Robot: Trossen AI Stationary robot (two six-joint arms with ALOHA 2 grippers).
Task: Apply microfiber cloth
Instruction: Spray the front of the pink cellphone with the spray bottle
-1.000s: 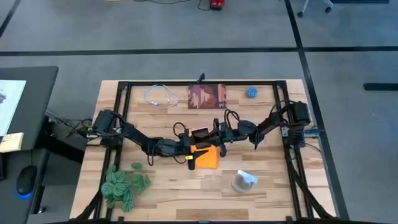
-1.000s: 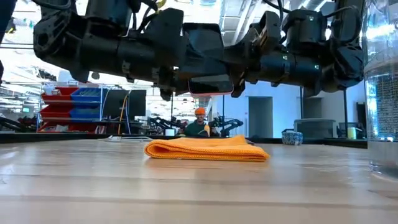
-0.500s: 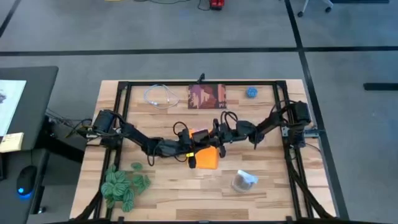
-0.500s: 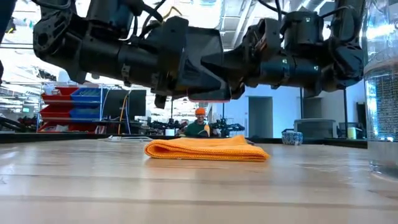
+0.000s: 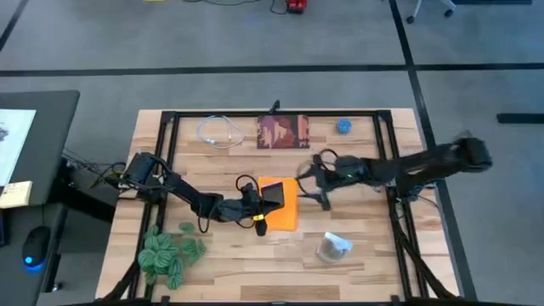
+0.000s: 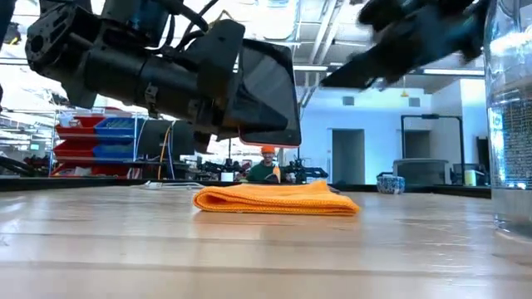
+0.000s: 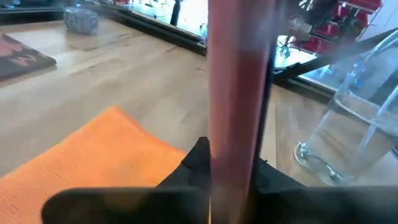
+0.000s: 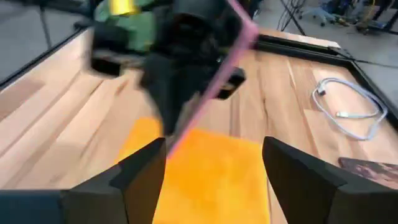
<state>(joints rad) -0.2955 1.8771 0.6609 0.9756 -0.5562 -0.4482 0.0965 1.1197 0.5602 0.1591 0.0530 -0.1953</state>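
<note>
Left pincer (image 5: 265,202) pinched the phone (image 5: 274,195) alone above the orange cloth (image 5: 280,204) | right pincer (image 5: 313,182), fingers spread, had let go and backed off | cloth lay folded mid-desk (image 5: 221,255) | wiping could likely begin

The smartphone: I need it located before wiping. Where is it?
The smartphone is off the table, gripped by the left gripper above the microfiber cloth near the table's middle.

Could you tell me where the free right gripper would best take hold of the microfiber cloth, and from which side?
Probably its right edge, from above: the microfiber cloth lies flat and folded, and the left gripper holds the phone over its left part.
</note>
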